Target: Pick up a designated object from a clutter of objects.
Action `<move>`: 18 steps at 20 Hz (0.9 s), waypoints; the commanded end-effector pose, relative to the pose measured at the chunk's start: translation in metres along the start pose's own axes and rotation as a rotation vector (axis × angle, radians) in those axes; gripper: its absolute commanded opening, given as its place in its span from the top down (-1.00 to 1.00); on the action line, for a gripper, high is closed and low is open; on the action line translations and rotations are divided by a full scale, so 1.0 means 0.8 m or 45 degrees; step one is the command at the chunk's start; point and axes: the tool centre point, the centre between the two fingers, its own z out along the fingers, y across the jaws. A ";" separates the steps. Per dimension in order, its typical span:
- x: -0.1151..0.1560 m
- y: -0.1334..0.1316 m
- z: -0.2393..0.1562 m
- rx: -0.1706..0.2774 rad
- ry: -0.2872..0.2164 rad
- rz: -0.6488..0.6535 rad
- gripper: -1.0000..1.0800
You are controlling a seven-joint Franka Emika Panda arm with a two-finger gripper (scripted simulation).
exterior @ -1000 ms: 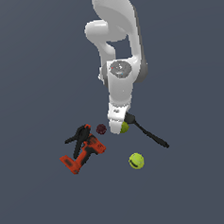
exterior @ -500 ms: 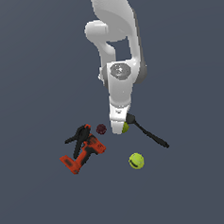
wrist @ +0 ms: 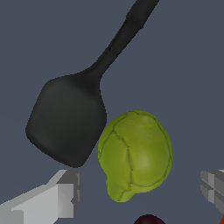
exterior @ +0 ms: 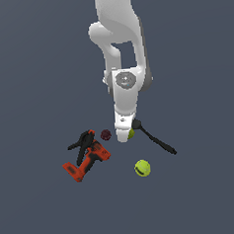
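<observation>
The green pear (wrist: pixel 134 155) lies on the floor with its tapered end toward my gripper base, touching the blade of the black spatula (wrist: pixel 70 118). In the exterior view only a sliver of the pear (exterior: pixel 131 134) shows beside my gripper (exterior: pixel 124 135), which hangs straight over it. My gripper (wrist: pixel 140 192) is open, one finger (wrist: pixel 48 201) on each side of the pear, apart from it. The tennis ball (exterior: pixel 142 168), small dark red ball (exterior: pixel 106 135), black clamp (exterior: pixel 81 142) and orange-red drill (exterior: pixel 86 162) lie around it.
The spatula handle (exterior: pixel 158 141) runs toward the exterior view's right. The red ball (wrist: pixel 148 219) sits just below the pear in the wrist view. The floor is plain dark grey.
The arm has come down slightly over the pear. The objects have not moved.
</observation>
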 end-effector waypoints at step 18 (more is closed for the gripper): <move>0.000 0.000 0.036 0.001 0.000 -0.003 1.00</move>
